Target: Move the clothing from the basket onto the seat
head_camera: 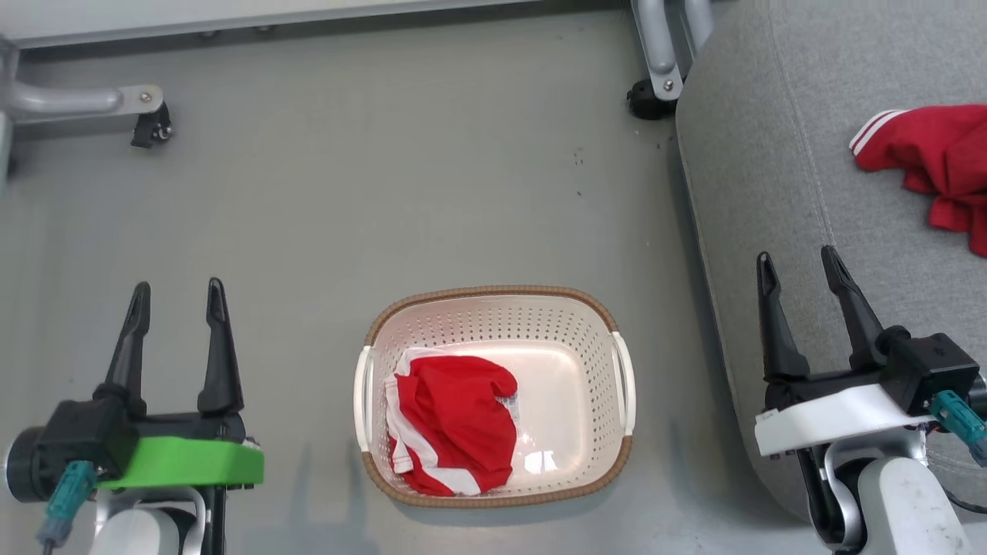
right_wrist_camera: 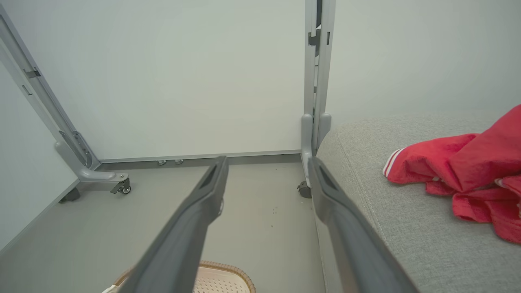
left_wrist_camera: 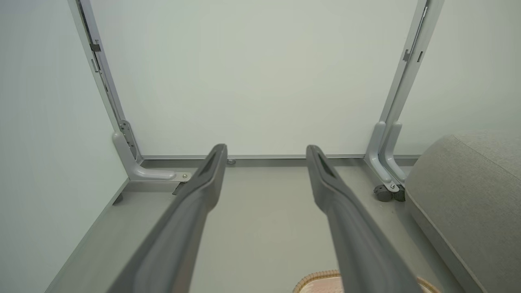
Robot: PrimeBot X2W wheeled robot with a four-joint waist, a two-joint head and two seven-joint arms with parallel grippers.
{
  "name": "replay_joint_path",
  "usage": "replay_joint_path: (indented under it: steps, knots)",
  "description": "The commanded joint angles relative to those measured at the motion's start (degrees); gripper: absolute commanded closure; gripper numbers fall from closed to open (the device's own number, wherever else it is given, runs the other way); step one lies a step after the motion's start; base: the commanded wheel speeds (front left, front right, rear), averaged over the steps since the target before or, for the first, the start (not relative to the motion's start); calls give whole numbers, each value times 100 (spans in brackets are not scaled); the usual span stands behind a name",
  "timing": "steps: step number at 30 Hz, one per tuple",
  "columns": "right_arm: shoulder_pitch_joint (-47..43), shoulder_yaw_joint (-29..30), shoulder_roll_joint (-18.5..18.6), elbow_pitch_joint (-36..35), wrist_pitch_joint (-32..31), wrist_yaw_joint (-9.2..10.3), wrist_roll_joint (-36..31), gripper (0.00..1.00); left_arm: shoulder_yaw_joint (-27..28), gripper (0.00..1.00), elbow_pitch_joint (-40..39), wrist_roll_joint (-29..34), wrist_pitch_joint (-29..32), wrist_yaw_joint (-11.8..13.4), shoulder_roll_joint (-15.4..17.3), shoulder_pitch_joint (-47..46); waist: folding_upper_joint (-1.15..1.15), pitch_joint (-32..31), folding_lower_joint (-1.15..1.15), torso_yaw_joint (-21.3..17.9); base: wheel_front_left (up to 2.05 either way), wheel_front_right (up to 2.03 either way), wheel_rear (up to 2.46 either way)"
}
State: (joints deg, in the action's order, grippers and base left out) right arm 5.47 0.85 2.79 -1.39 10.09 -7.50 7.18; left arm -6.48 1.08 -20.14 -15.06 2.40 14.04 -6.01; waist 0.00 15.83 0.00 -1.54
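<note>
The clothing (head_camera: 455, 424) is split in 2. The grey seat (head_camera: 771, 193) fills the right side, and 1 red garment (head_camera: 937, 166) lies crumpled on it by the head view's right edge. The basket (head_camera: 493, 293) stands on the floor (head_camera: 385, 193) just left of the seat, holding the other garment in its left half. Both the left gripper (head_camera: 178, 284) and right gripper (head_camera: 796, 253) hover empty, fingers spread, the right above the seat's edge.
</note>
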Motion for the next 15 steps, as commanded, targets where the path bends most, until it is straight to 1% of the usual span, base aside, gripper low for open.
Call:
replay_joint_path:
  steps: [1, 6, 15]
  knots:
    - [-141, -7, 21, -48, -35, 1, -9, 0, 16, 0, 41, 99, -15, -47, -32, 152, 0, -290, 0, 173, 0, 0, 0]
    - [-380, -70, 20, -118, -154, 1, 38, 0, 9, 0, 150, 266, -15, -194, -101, 428, 0, -513, 0, 146, 0, 0, 0]
    - [-761, -165, 20, -224, -337, 1, 94, 0, -13, 0, 334, 425, -10, -303, -200, 779, 0, -858, 0, 85, 0, 0, 0]
